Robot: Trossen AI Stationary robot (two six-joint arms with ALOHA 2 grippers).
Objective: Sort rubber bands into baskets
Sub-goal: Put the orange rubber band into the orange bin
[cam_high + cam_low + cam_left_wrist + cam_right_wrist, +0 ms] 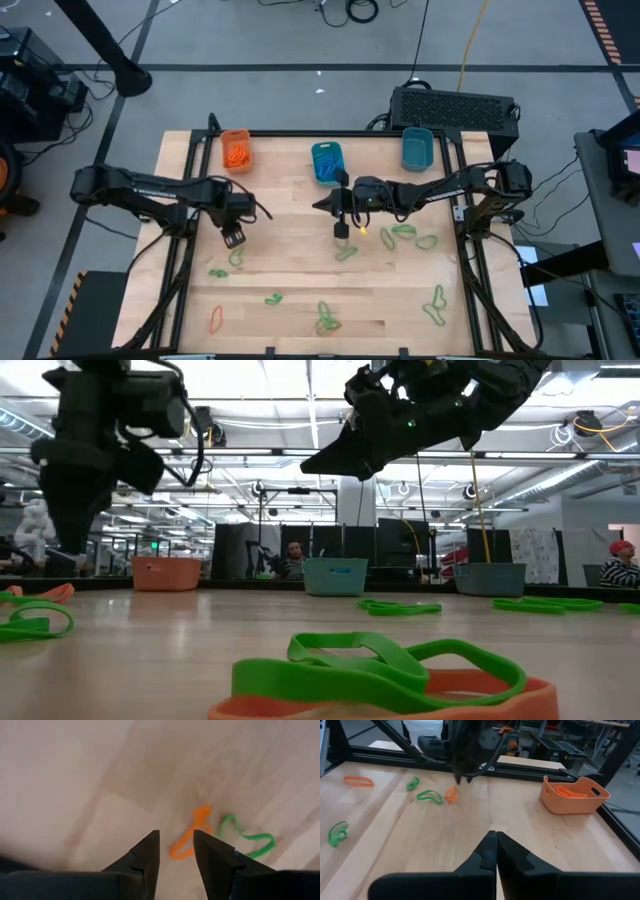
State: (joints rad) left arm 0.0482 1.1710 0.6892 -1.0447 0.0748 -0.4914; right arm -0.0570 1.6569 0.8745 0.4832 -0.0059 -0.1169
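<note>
Lying flat beneath the narrowly parted left gripper [176, 851]: thin orange rubber band [189, 834], judged light, limp, stretchy; best pinched across one strand. Right gripper [496, 845] closed, empty.

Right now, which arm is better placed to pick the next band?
Left. Its claw is open, above an orange band lying beside a green one. The right claw is shut over bare table.
</note>
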